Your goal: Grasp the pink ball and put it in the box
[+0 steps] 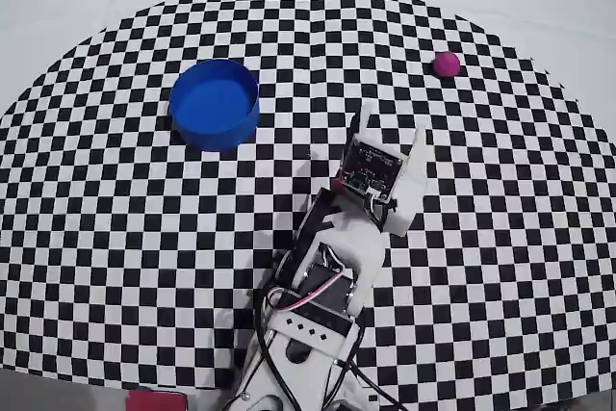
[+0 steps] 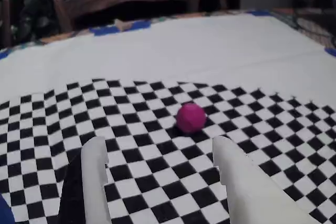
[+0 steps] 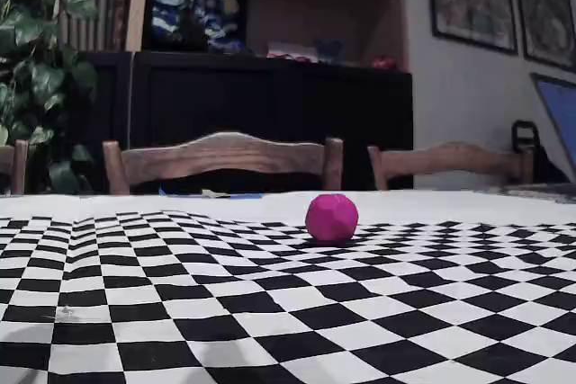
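Sitting near checker mat's far edge, pink ball (image 2: 191, 117) w/ open, empty claw (image 2: 160, 153) short of it.

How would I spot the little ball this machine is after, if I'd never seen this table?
Start with the black-and-white checkered mat covering the table. In the overhead view, go to its upper right part, far from the round blue box on the left. There lies the pink ball, alone ahead of the open gripper: a small magenta sphere, the only round pink thing on the checks.

White plastic arm (image 1: 332, 267), black circuit board (image 1: 372, 166), red and black cables (image 1: 306, 297)
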